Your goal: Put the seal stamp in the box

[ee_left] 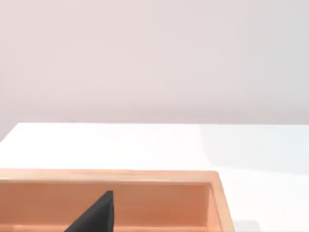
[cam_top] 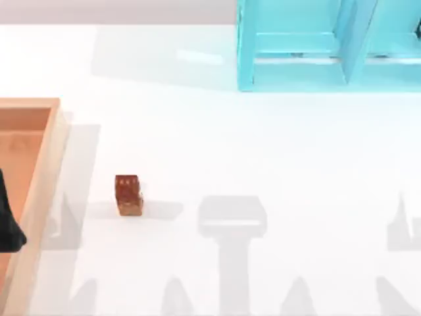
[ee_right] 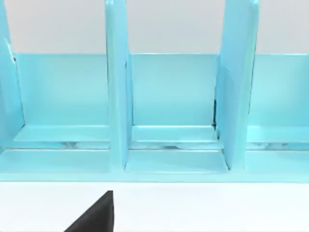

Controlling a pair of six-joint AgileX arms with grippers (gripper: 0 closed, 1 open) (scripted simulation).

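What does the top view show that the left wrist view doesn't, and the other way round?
Top view: the seal stamp standing on the white table to the right of the box, apart from it, and a turquoise shelf frame at the far edge. Left wrist view: the box's far inner wall and a pale backdrop wall beyond the table. Both share the box, the table, and a dark part of the left end effector over the box.

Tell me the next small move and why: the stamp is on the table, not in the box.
Probably swing the left gripper, now over the box at the table's left edge, rightward until it is above the seal stamp. The stamp stands untouched on the white table, just right of the box rim, nearer the left arm.
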